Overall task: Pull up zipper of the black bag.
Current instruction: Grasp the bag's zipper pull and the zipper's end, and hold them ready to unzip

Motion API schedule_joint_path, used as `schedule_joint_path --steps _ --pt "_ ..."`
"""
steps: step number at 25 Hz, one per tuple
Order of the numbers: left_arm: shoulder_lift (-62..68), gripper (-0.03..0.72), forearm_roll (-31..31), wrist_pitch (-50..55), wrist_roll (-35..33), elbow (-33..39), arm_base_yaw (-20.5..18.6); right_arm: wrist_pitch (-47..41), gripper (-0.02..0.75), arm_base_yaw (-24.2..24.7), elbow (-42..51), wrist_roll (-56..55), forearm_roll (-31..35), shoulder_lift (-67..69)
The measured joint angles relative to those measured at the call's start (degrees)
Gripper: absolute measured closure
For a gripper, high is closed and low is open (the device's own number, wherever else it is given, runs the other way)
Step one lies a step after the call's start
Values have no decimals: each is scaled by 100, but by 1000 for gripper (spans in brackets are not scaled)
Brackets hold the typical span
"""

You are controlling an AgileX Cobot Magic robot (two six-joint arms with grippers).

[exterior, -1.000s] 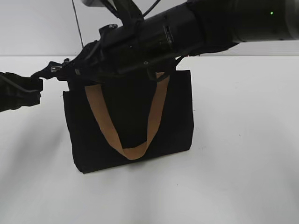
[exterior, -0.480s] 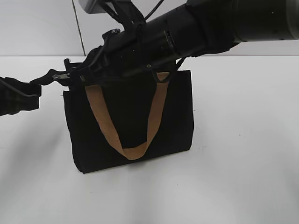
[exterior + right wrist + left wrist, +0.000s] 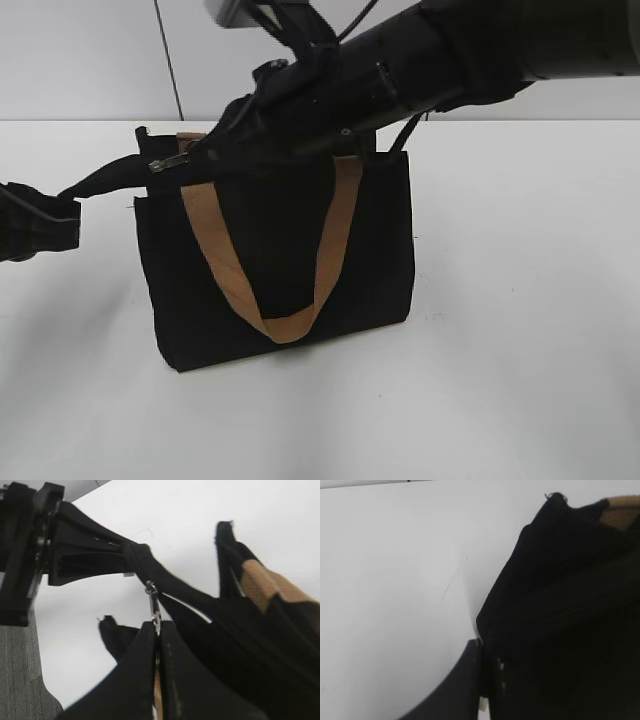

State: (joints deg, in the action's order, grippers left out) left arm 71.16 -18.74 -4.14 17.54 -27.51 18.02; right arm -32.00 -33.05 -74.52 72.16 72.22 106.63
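Observation:
The black bag (image 3: 280, 250) stands upright on the white table, a tan strap (image 3: 215, 250) looping down its front. My right gripper (image 3: 190, 158) reaches across from the upper right and is shut on the zipper's silver pull tab (image 3: 170, 161) at the bag's top left. The right wrist view shows the tab (image 3: 153, 600) pinched between the jaws (image 3: 158, 627). My left gripper (image 3: 70, 212) is shut on a black fabric tail at the bag's top left corner and holds it stretched out to the left. In the left wrist view the jaws (image 3: 482, 650) clamp black fabric of the bag (image 3: 560, 605).
The white table (image 3: 520, 380) runs on all sides of the bag. A pale wall (image 3: 80, 60) stands behind it. The thick right arm (image 3: 450, 60) crosses above the bag's top edge.
My right gripper has moved to the right along the bag's top edge with the silver pull tab in it. The left gripper has kept its hold on the fabric tail, now stretched longer.

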Motion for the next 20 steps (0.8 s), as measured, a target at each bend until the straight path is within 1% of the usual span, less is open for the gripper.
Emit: schedule_joint_path --steps 5,16,20 --pt "0 688 4 41 0 0 0 -385 739 561 0 -378 -5 0" --pt "0 688 11 72 0 0 0 -1517 739 1492 0 -666 -5 0" --pt "0 688 13 89 0 0 0 -1887 739 1817 0 -710 -148 0"
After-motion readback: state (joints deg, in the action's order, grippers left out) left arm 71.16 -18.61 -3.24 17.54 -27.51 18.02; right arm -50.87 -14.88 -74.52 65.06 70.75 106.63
